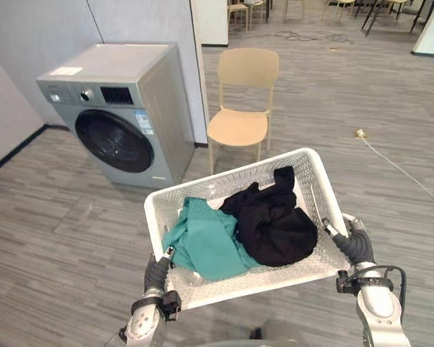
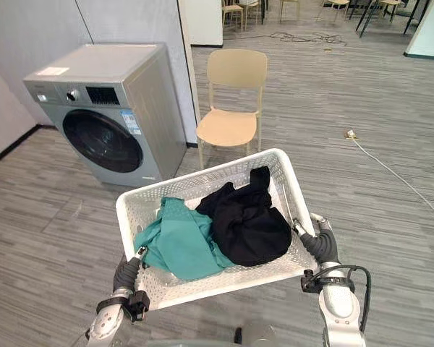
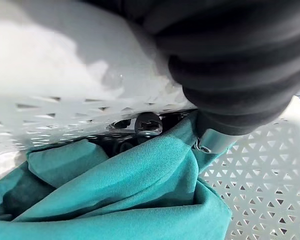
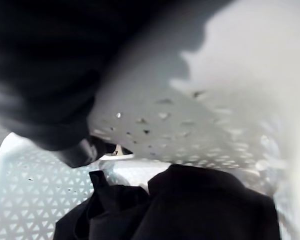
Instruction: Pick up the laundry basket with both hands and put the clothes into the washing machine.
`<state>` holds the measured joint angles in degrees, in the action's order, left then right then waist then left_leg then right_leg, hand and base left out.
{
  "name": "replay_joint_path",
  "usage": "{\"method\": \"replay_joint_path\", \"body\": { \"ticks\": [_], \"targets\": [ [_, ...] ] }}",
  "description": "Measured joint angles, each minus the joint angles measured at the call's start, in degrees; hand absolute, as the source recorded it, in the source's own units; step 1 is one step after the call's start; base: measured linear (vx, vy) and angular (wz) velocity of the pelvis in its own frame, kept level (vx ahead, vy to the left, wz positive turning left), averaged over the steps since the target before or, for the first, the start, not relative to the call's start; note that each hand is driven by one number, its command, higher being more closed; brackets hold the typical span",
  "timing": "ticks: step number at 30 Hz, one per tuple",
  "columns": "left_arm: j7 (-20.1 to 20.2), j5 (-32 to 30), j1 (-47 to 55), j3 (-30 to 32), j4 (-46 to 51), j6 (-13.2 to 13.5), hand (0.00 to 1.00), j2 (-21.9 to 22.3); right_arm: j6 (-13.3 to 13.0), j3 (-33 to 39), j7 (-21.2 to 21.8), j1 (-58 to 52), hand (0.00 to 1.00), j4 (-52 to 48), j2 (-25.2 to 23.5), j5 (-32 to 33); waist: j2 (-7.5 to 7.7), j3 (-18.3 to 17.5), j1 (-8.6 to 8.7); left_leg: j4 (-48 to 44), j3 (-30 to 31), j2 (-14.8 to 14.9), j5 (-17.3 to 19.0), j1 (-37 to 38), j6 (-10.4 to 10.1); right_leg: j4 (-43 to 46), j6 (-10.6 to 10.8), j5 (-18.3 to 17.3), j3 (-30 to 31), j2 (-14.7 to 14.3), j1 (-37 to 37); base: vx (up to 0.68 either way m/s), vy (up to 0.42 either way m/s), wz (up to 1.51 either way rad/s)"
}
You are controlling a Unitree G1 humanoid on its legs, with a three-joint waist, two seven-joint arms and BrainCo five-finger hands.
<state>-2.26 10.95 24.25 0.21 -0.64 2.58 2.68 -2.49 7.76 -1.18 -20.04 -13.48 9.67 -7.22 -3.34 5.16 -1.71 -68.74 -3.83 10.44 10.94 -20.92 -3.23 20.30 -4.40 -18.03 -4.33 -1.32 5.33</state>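
Note:
I hold a white perforated laundry basket (image 1: 224, 176) off the floor in front of me. My left hand (image 1: 158, 273) grips its left rim, fingers hooked over the edge. Its right rim is held the same way by my right hand (image 1: 352, 244). Inside lie a teal garment (image 1: 202, 243) on the left and a black garment (image 1: 276, 223) on the right. The left wrist view shows the teal cloth (image 3: 140, 195) against the basket wall (image 3: 262, 175); the right wrist view shows the black cloth (image 4: 195, 207). A grey front-loading washing machine (image 1: 119, 87) stands ahead to the left, its round door (image 1: 114, 141) shut.
A beige chair (image 1: 242, 108) stands right of the washer, just beyond the basket. A white cable (image 1: 399, 168) runs across the wood floor at the right. Walls stand behind and left of the machine. More chairs and tables (image 1: 333, 7) are far back.

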Motion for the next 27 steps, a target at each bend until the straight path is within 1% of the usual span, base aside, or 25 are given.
{"method": "replay_joint_path", "body": {
  "ticks": [1, 2, 3, 4, 5, 6, 7, 8, 9, 10, 11, 12, 13, 14, 15, 16, 17, 19, 20, 21, 22, 23, 25, 26, 27],
  "targets": [
    [0.1, 0.0, -0.1, 0.0, 0.0, 0.2, 1.00, 0.0, 0.0, 0.0, -0.2, 0.1, 1.00, 0.0, 0.1, 0.0, 0.28, 0.1, -0.49, 9.0, -1.5, 0.5, 0.5, -1.6, 0.3, -1.5, 1.4, -0.7, 1.2, 0.8, 2.0, 0.46, 0.029, -0.35],
    [0.1, 0.0, -0.1, 0.0, -0.1, 0.1, 1.00, 0.1, 0.1, 0.1, -0.2, 0.2, 1.00, 0.0, 0.1, 0.0, 0.33, 0.1, -0.52, 14.6, -1.9, 0.4, 0.5, -1.6, 0.3, -2.2, 2.1, -1.1, 1.5, 1.2, 3.2, 0.56, 0.114, -0.39],
    [0.2, 0.0, -0.1, 0.0, -0.2, 0.2, 1.00, 0.3, 0.1, 0.1, -0.3, 0.1, 1.00, 0.0, 0.3, 0.0, 0.39, 0.1, -0.47, 32.7, -1.3, -0.9, -0.3, 0.0, 0.0, -3.3, 4.2, -2.3, 2.1, 2.4, 5.5, 0.38, 0.114, -0.29],
    [0.2, 0.0, -0.1, 0.0, -0.2, 0.2, 1.00, 0.3, 0.1, 0.1, -0.3, 0.1, 1.00, 0.0, 0.5, 0.0, 0.38, 0.1, -0.41, 40.0, -0.4, -1.8, -1.6, 1.0, -0.5, -3.7, 5.0, -2.7, 2.6, 2.7, 6.1, 0.57, 0.208, -0.41],
    [0.3, 0.0, -0.1, 0.0, -0.2, 0.2, 1.00, 0.4, 0.0, 0.2, -0.3, 0.4, 1.00, 0.4, 1.2, 0.1, 0.16, -0.1, -0.43, 50.6, 2.4, -3.5, -4.8, 2.7, -0.8, -4.3, 7.0, -3.9, 3.9, 3.4, 7.7, 0.62, 0.341, -0.64],
    [0.3, 0.0, 0.0, -0.1, -0.9, 0.2, 1.00, 0.5, 0.0, 0.2, -0.3, 0.7, 1.00, 1.3, 1.3, 0.1, 0.56, -0.6, -0.82, 51.8, 3.9, -4.8, -11.8, 3.1, -1.5, -4.4, 8.6, -4.8, 6.4, 4.9, 8.9, 0.66, 0.374, -0.72],
    [0.3, 0.1, -0.2, 0.4, -2.3, 0.1, 1.00, -0.1, 0.1, -0.1, -0.2, 1.0, 1.00, 3.1, 0.2, -0.1, 2.45, -2.3, -0.70, 50.3, 2.9, -7.1, -11.6, 3.2, -1.5, -4.1, 8.8, -4.8, 8.1, 7.4, 9.3, 0.60, 0.335, -0.49],
    [0.3, 0.1, -0.4, 0.4, -2.8, 0.0, 1.00, -0.5, 0.2, -0.1, -0.2, 0.9, 1.00, 3.9, -0.1, -0.1, 3.75, -3.3, -0.12, 49.5, 2.1, -8.2, -10.9, 3.0, -0.5, -3.0, 9.6, -4.2, 9.3, 9.0, 8.5, 0.50, 0.247, -0.23],
    [0.3, 0.0, -0.5, 0.3, -2.8, -0.1, 1.00, -0.9, 0.3, 0.0, 0.0, 1.6, 1.00, 5.6, -0.8, -0.1, 5.10, -3.5, 0.61, 46.2, 0.3, -9.5, -8.1, 2.8, 1.1, 2.2, 11.9, -2.2, 11.5, 10.6, 6.2, 0.60, 0.319, -0.29],
    [0.2, 0.0, -0.1, 0.3, -3.0, -0.2, 1.00, -1.1, 0.3, 0.0, 0.3, 2.3, 1.00, 6.6, -1.2, -0.3, 5.68, -3.2, 0.70, 43.0, -1.3, -9.9, -6.0, 4.1, 2.1, 11.2, 11.1, 1.9, 13.3, 10.4, 3.3, 0.58, 0.332, -0.39],
    [0.2, 0.0, -0.1, 0.3, -3.0, -0.2, 1.00, -1.4, 0.4, 0.0, 0.3, 2.2, 1.00, 7.0, -1.6, -0.3, 6.02, -3.0, 0.71, 42.1, -1.5, -10.4, -5.6, 5.0, 2.7, 16.0, 10.4, 4.7, 13.8, 10.4, 1.8, 0.51, 0.312, -0.31],
    [0.2, -0.1, -0.1, 0.2, -3.1, -0.3, 1.00, -2.2, 0.4, 0.0, 0.3, 2.0, 1.00, 8.1, -2.6, -0.3, 6.59, -2.8, 0.80, 42.8, -1.5, -11.2, -4.8, 8.3, 3.9, 26.7, 7.1, 14.6, 14.4, 9.7, -2.3, 0.47, 0.242, -0.12],
    [0.0, -0.1, -0.5, 0.3, -3.1, -0.3, 1.00, -3.1, 0.2, -0.1, 0.2, 1.6, 1.00, 8.0, -3.1, -0.3, 6.16, -2.2, 1.63, 46.2, -1.1, -11.8, -3.3, 14.2, 5.7, 40.6, 4.5, 17.7, 16.1, 8.5, -9.0, 0.52, 0.240, -0.05],
    [-0.1, -0.1, -0.9, 0.5, -3.1, -0.3, 1.00, -3.1, 0.2, -0.3, 0.2, 1.8, 1.00, 8.0, -3.3, -0.3, 6.49, -2.0, 1.85, 47.2, -1.1, -11.9, -3.0, 16.3, 6.1, 44.3, 4.6, 15.4, 16.9, 7.4, -11.4, 0.48, 0.190, 0.06],
    [-0.2, -0.2, -1.3, 0.6, -3.0, -0.3, 1.00, -3.6, 0.2, -0.5, 0.2, 1.9, 1.00, 7.9, -3.7, -0.3, 5.20, -1.1, 2.37, 49.0, -0.9, -11.9, -2.9, 19.3, 6.2, 47.8, 4.5, 11.6, 17.0, 5.8, -16.4, 0.41, 0.151, 0.18],
    [-0.2, -0.3, -1.6, 0.6, -2.6, -0.3, 1.00, -4.1, 0.2, -0.4, 0.2, 1.9, 1.00, 7.6, -3.8, -0.3, 5.27, -1.0, 2.61, 50.7, -0.7, -11.5, -2.9, 21.9, 6.3, 47.0, 4.9, 8.8, 16.0, 5.2, -20.2, 0.31, 0.096, 0.26],
    [-0.2, -0.4, -1.6, 0.6, -2.2, -0.3, 1.00, -4.2, 0.2, -0.5, 0.2, 1.8, 1.00, 7.5, -3.9, -0.3, 4.99, -0.7, 2.85, 51.4, -0.7, -11.3, -2.8, 23.0, 6.3, 45.3, 5.5, 7.7, 15.2, 5.5, -21.9, 0.29, 0.049, 0.40],
    [-0.2, -0.4, -1.6, 0.0, -1.0, -0.3, 1.00, -4.1, 0.2, -0.2, 0.1, 1.5, 1.00, 6.1, -4.2, -0.2, 3.52, 0.1, 3.60, 53.6, -0.9, -9.7, 0.2, 26.4, 5.9, 35.5, 6.8, 6.1, 11.0, 6.4, -24.7, 0.27, 0.007, 0.50],
    [-0.3, -0.3, -1.7, 0.2, 0.5, -0.3, 1.00, -4.4, 0.2, -0.3, 0.1, 1.3, 1.00, 4.1, -4.2, -0.2, 3.17, 0.6, 3.92, 55.2, -1.3, -8.7, 4.8, 28.1, 3.6, 22.5, 7.6, 6.1, 6.9, 7.5, -25.0, 0.31, -0.059, 0.35],
    [-0.3, -0.3, -1.8, 0.5, 0.8, -0.2, 1.00, -4.7, 0.2, -0.6, 0.0, 1.3, 1.00, 4.0, -4.7, -0.2, 5.10, 0.3, 3.35, 54.6, -1.8, -9.4, 6.1, 28.8, 3.3, 14.4, 7.0, 6.8, 6.5, 8.7, -24.6, 0.31, -0.101, 0.20],
    [-0.4, -0.3, -1.6, 0.9, 0.7, -0.2, 1.00, -4.9, 0.2, -1.0, 0.0, 1.2, 1.00, 4.0, -4.8, -0.2, 5.79, -0.1, 2.83, 54.1, -1.8, -9.4, 7.2, 29.2, 2.6, 10.8, 6.7, 9.0, 6.2, 8.4, -24.3, 0.34, -0.187, 0.09],
    [-0.5, -0.3, -1.4, 1.0, 0.1, -0.7, 1.00, -4.1, 0.3, -1.4, -0.2, 0.9, 1.00, 3.9, -4.2, -0.2, 3.77, -0.5, 2.56, 53.0, -0.3, -7.1, 9.4, 29.9, 2.0, 11.0, 7.2, 9.7, 4.5, 6.6, -22.5, 0.37, -0.196, 0.20],
    [-0.5, -0.3, -1.5, 0.5, 0.4, -0.6, 1.00, -3.3, 0.5, -1.4, -0.4, 0.7, 1.00, 2.0, -2.3, -0.1, 2.80, -1.3, 2.52, 51.4, 2.1, -4.8, 9.0, 30.1, 0.9, 13.6, 6.0, 4.9, 1.5, 5.7, -22.1, 0.45, -0.207, 0.52],
    [-0.5, -0.3, -1.5, 0.5, 0.4, -0.6, 1.00, -2.9, 0.5, -1.2, -0.5, 0.6, 1.00, 1.8, -2.0, -0.1, 2.42, -1.2, 2.75, 48.8, 2.9, -4.3, 9.0, 29.2, 0.9, 14.1, 5.5, 4.1, 0.6, 5.6, -21.6, 0.40, -0.219, 0.58],
    [-0.5, -0.3, -1.3, 0.4, 0.5, -0.7, 1.00, -2.1, 0.5, -1.1, -0.8, 0.5, 1.00, 1.7, -1.4, -0.1, 1.52, -0.5, 3.16, 39.4, 4.6, -3.9, 8.6, 25.9, 1.0, 14.3, 4.8, 2.4, -0.9, 5.1, -19.5, 0.37, -0.233, 0.38]
  ]
}}
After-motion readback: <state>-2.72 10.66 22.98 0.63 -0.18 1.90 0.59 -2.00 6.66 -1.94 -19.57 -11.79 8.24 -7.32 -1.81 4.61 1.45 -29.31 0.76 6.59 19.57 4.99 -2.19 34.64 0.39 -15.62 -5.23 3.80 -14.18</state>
